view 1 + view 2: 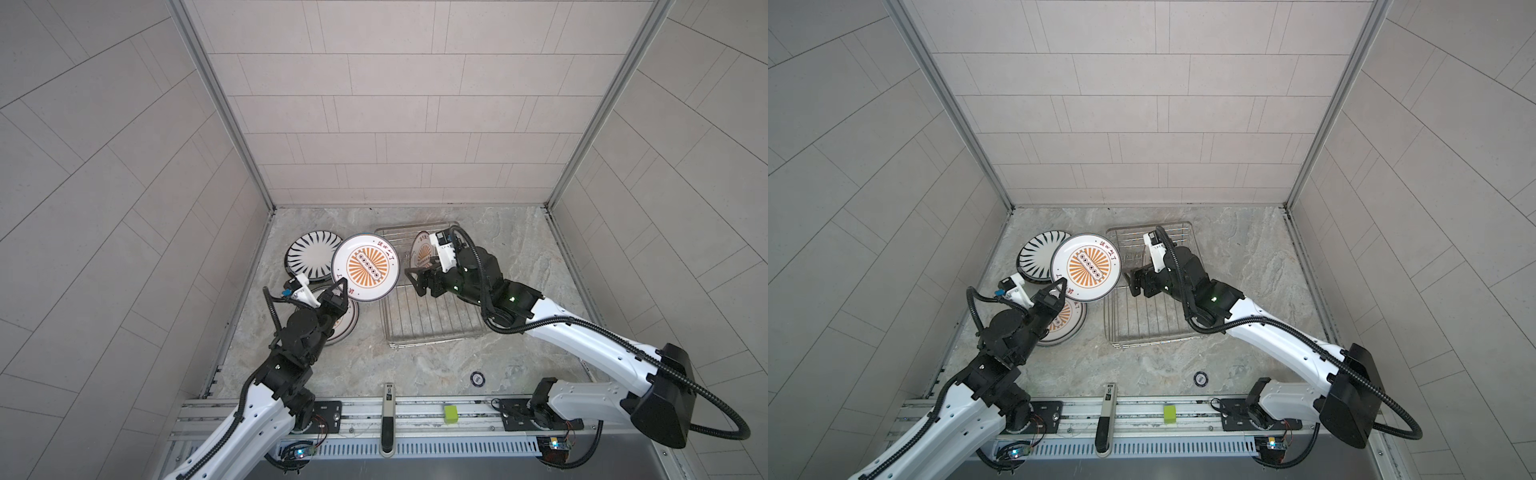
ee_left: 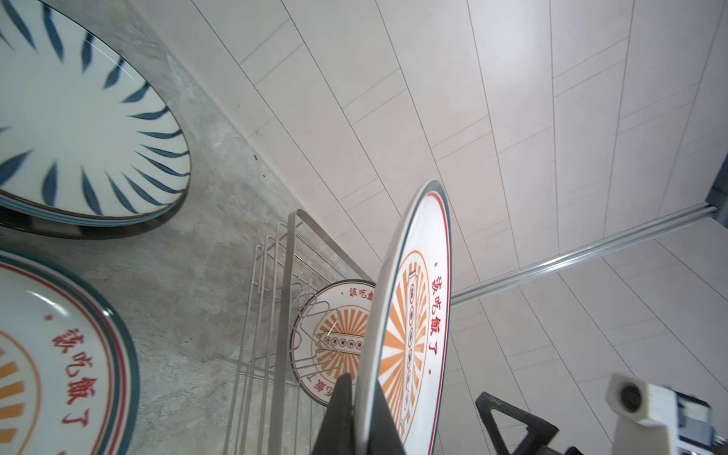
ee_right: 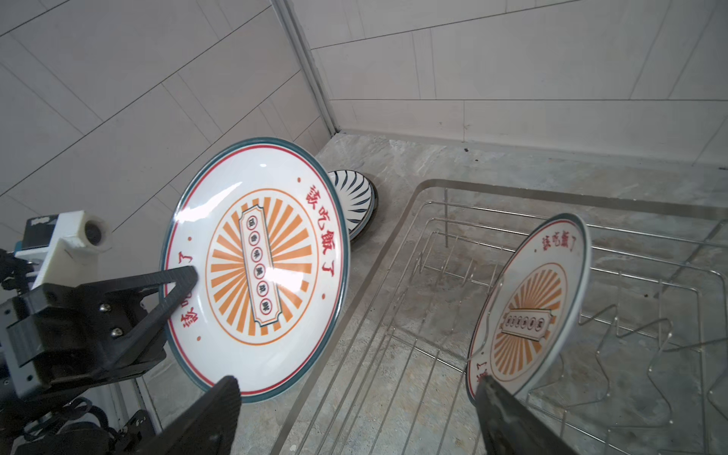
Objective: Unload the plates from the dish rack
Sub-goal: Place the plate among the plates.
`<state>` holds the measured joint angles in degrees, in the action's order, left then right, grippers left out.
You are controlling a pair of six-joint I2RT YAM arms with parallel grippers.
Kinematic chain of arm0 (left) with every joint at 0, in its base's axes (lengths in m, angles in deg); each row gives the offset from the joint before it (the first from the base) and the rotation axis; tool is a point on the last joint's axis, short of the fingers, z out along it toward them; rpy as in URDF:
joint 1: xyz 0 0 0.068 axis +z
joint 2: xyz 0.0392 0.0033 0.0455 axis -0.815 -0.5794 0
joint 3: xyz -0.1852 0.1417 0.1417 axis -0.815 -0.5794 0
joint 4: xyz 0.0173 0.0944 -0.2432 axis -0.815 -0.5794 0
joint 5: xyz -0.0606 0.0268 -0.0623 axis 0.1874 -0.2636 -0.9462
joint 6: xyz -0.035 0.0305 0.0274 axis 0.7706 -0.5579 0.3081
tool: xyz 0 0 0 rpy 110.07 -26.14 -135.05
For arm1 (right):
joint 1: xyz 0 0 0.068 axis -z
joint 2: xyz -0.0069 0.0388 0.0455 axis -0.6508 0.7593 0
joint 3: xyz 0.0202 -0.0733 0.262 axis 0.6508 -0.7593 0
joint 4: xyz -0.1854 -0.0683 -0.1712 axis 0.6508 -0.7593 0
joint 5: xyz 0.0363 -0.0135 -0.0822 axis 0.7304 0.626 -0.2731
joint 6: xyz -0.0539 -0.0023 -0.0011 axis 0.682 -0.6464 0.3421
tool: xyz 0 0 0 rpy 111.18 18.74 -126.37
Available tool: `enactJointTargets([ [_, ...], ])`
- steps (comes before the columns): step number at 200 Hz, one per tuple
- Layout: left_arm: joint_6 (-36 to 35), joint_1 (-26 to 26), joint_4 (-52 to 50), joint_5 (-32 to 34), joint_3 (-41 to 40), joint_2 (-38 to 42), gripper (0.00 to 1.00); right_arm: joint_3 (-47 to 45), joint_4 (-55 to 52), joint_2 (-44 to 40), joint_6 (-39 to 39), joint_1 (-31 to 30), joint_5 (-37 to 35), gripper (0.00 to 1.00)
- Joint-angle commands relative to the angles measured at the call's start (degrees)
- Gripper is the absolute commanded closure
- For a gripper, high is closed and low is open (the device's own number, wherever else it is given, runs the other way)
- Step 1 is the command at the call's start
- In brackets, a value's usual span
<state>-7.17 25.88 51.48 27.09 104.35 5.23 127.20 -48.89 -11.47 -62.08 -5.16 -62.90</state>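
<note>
My left gripper point(image 1: 343, 286) point(image 2: 360, 384) is shut on the rim of a white plate with an orange sunburst point(image 1: 365, 266) point(image 3: 256, 268), holding it tilted in the air just left of the dish rack point(image 1: 432, 340) point(image 3: 433, 183). One more sunburst plate point(image 1: 422, 249) point(image 3: 528, 307) stands upright in the rack's prongs at the far end. My right gripper point(image 1: 415, 282) point(image 3: 354, 384) hangs open over the rack with nothing between its fingers, between the held plate and the racked one. In a top view my right arm hides the racked plate.
A black-striped plate point(image 1: 307, 255) point(image 2: 78, 118) lies on the counter at the back left. Another sunburst plate point(image 1: 347, 324) point(image 2: 59, 374) lies flat under my left arm. A green block point(image 1: 450, 414) and a black-and-white tool point(image 1: 387, 415) sit on the front rail. Tiled walls enclose three sides.
</note>
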Motion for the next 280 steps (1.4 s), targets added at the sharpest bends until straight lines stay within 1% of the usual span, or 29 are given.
enactJointTargets([
  [1,2.77,3.25,-3.09,0.66,0.86,2.14,1.00,3.12,-1.90,2.61,4.60,-2.69,-0.64,0.05],
  [22,5.28,7.26,-5.00,-1.73,0.46,2.74,1.00,6.50,-3.79,5.82,6.47,-5.38,-0.65,0.05],
  [36,6.00,8.60,-6.90,-1.25,0.38,3.57,1.00,8.83,-5.60,7.78,7.55,-6.90,-1.23,0.04],
  [82,6.57,9.10,-14.95,4.94,1.49,6.77,1.00,15.00,-9.73,13.56,8.38,-9.21,-3.28,0.00],
  [105,7.11,9.79,-18.33,6.17,2.12,7.42,1.00,16.33,-10.25,15.27,8.24,-9.53,-3.63,0.01],
  [138,9.59,10.47,-21.95,7.82,3.38,5.41,1.00,17.77,-9.81,17.34,8.56,-10.03,-2.32,0.01],
  [160,10.51,10.57,-24.13,9.40,4.38,4.09,1.00,20.32,-10.95,20.09,9.34,-10.82,-1.75,0.01],
  [204,12.64,10.70,-27.61,12.17,4.40,4.28,1.00,24.16,-11.36,24.80,10.16,-11.54,0.23,0.01],
  [225,13.50,10.84,-30.25,13.53,5.42,3.04,1.00,25.76,-11.91,26.51,10.42,-11.55,0.58,0.01],
  [251,14.79,10.99,-32.43,14.24,6.34,1.67,1.00,27.61,-12.70,28.74,10.76,-11.55,1.31,0.01],
  [280,16.60,11.18,-33.41,13.61,5.91,0.95,1.00,29.29,-12.58,30.97,10.95,-11.55,2.96,0.01],
])
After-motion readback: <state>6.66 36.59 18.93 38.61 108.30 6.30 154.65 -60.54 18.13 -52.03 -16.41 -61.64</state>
